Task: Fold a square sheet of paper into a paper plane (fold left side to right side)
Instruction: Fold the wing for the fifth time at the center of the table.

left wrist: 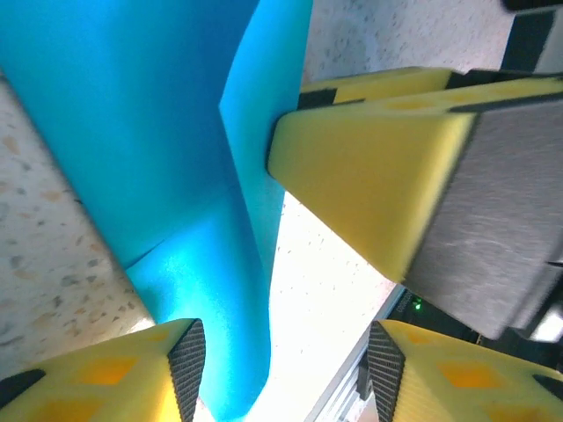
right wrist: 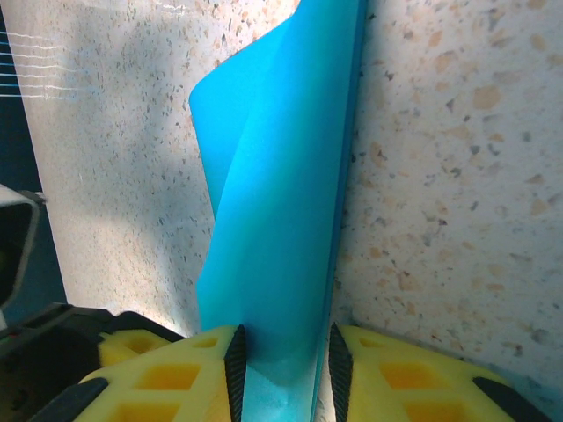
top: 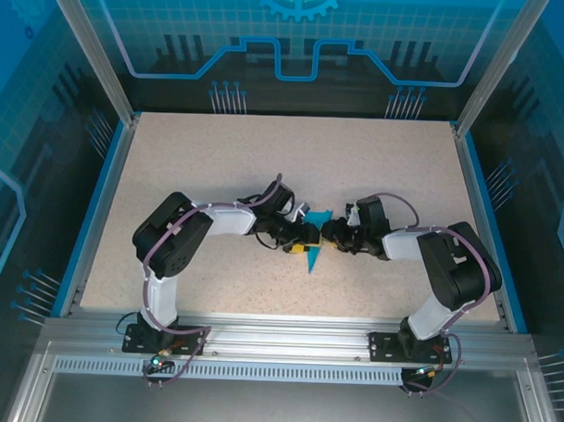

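Yellow left fingers (left wrist: 114,378) stand spread around the teal paper (left wrist: 158,132), not gripping it, at the middle of the desk (top: 265,155). Right fingers (right wrist: 413,387) pinch its folded end. Seemingly the left-to-right fold is under way; next, the flap needs pressing flat.

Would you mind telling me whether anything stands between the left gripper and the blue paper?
Nothing visible does. The paper hangs between the open fingers of the left gripper, close to one of them. The right gripper pinches the same paper from the opposite side.
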Controlling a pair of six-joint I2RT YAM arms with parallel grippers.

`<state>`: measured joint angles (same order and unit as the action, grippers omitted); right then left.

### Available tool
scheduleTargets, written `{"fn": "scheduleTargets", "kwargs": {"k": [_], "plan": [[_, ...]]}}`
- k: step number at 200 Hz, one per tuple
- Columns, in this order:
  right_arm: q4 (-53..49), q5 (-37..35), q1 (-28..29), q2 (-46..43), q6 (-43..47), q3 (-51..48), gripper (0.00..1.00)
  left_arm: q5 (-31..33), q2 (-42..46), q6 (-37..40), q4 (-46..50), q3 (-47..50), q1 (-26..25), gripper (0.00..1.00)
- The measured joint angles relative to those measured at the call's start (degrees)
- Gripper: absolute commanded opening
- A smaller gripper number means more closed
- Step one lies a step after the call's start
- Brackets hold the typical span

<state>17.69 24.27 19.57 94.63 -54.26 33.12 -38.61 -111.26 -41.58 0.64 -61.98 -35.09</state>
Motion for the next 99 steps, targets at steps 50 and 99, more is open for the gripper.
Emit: {"fn": "scheduleTargets", "kwargs": {"k": [50,99], "plan": [[0.0,0.0,0.0,0.0,0.0,0.0,0.33,0.0,0.7,-0.1,0.9,-0.1,3.2,0.48],[-0.5,0.0,0.0,0.0,0.1,0.2,0.32,0.2,-2.4,-0.1,1.7,-4.2,3.5,0.42]]}}
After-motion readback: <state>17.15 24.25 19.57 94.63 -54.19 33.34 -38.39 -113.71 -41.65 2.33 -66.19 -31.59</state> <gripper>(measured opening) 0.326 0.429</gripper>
